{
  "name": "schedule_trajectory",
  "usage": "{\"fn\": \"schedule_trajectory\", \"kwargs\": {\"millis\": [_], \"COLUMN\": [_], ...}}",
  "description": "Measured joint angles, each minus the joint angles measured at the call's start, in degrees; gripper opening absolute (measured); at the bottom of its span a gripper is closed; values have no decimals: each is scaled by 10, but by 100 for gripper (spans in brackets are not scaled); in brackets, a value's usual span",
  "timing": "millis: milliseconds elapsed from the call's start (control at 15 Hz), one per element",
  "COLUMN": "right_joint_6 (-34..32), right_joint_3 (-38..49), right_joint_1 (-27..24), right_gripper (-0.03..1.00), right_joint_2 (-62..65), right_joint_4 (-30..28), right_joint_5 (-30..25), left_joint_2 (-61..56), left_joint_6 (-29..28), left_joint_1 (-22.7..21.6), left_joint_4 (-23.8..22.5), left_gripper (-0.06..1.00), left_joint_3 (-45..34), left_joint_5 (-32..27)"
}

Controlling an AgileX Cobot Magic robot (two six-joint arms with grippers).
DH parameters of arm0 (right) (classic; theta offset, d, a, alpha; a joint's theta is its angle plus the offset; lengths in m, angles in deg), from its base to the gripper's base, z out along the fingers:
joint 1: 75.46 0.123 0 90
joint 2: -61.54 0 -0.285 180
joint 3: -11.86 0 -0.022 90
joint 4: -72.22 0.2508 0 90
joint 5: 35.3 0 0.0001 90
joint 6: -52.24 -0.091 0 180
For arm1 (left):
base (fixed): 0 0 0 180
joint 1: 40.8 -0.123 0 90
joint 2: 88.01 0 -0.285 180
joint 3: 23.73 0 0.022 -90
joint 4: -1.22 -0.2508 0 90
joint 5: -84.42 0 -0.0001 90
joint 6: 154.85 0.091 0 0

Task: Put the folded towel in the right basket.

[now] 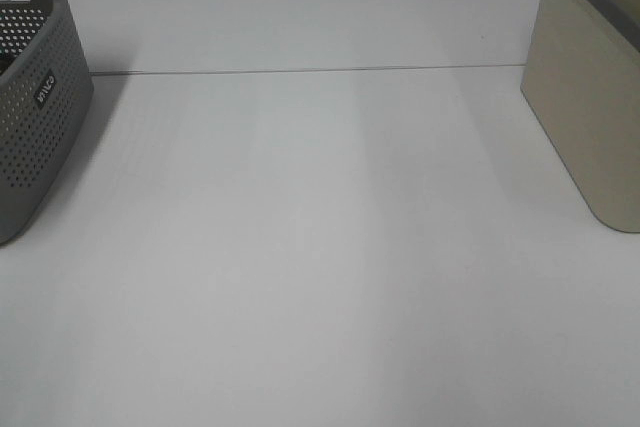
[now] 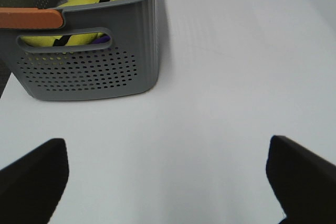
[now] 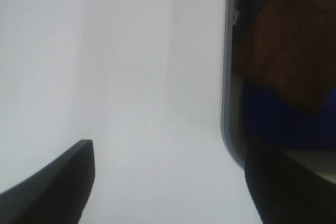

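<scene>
Your towel lay flat inside the beige basket on something blue, blurred, its long axis unclear. Both tools, left and right, gaped wide, empty.

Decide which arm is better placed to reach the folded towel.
Right: the right gripper, open, hangs at the rim of the right basket, the folded towel inside it. The left gripper faces the grey perforated basket.
</scene>
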Motion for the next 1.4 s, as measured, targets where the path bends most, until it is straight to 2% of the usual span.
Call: {"fn": "schedule_trajectory", "kwargs": {"millis": [200, 267, 467, 533, 600, 800, 1133, 1400], "right_joint_6": [-6, -6, -14, -14, -14, -4, 11, 11], "right_joint_3": [179, 210, 373, 420, 507, 567, 612, 618], "right_joint_1": [0, 0, 0, 0, 0, 0, 0, 0], "right_gripper": [75, 75, 75, 75, 75, 75, 75, 75], "right_joint_2": [103, 123, 249, 301, 407, 544, 777, 819], "right_joint_4": [-3, -3, -3, -3, -3, -3, -7, -18], "right_joint_5": [1, 1, 1, 1, 0, 3, 88, 88], "left_joint_2": [0, 0, 0, 0, 0, 0, 0, 0], "left_joint_6": [0, 0, 0, 0, 0, 0, 0, 0], "left_joint_1": [0, 0, 0, 0, 0, 0, 0, 0], "left_joint_4": [0, 0, 0, 0, 0, 0, 0, 0], "left_gripper": [97, 97, 97, 97, 97, 97, 97, 97], "left_joint_3": [0, 0, 0, 0, 0, 0, 0, 0], "left_joint_5": [0, 0, 0, 0, 0, 0, 0, 0]}}
